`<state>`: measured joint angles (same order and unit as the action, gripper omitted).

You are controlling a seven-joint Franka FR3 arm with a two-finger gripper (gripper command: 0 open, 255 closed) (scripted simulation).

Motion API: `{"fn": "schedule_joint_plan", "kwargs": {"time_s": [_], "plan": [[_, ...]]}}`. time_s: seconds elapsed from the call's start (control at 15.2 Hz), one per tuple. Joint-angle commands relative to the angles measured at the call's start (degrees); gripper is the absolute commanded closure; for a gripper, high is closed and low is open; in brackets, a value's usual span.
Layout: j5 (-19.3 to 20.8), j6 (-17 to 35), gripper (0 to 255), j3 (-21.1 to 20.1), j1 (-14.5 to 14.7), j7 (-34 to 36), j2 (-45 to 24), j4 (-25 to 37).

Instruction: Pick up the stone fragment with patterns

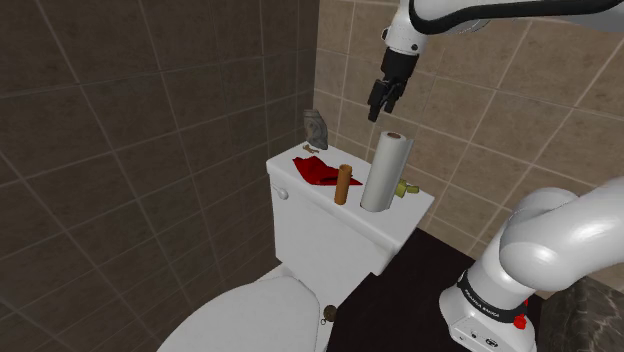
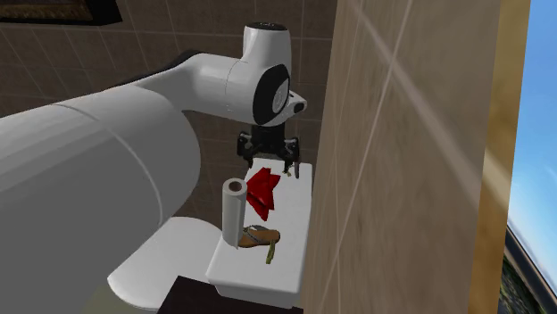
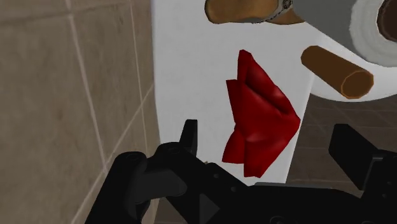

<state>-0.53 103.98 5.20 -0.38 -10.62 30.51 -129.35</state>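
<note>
Stone fragment (image 1: 315,128): grey, upright, at the far end of the toilet tank (image 1: 330,238) lid, right by the tiled wall. Nothing is touching it.

Gripper (image 1: 385,100) is wide open, w/ fingers (image 3: 189,135) well apart and nothing held or touched. In the wrist view the red cloth (image 3: 261,121) lies on the lid below, seen between the two fingers and clear of both.

Gripper hangs in the air above the lid, fingers pointing down, tilted a little. In the shoulder view it sits up and to the right of the stone, apart from it and near the wall tiles. The arm comes in from the top right of that view, wrist bent down. Second exterior view: gripper (image 2: 265,161) is over the far end of the lid, just beyond the red cloth (image 2: 264,192).

On the lid in the shoulder view:
- red cloth (image 1: 320,172) near the stone
- brown tube (image 1: 343,184) standing just beside the cloth
- white paper roll (image 1: 385,172) upright, further along
- small yellowish item (image 1: 405,187) beside the roll

A brown sandal (image 2: 259,236) lies at the near end in the second exterior view.
</note>
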Motion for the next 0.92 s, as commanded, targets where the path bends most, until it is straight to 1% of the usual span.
{"fn": "schedule_joint_plan", "kwargs": {"time_s": [0.0, 0.46, 0.86], "plan": [[-0.1, 2.0, 0, 0.9, 0.1, -1.4, -5.0, 2.9], [-1.8, 5.5, 0, 2.4, 0.8, -4.8, -21.3, 15.1], [-4.0, 5.5, 0, 2.9, 0.6, -7.6, -35.5, 28.8]]}}
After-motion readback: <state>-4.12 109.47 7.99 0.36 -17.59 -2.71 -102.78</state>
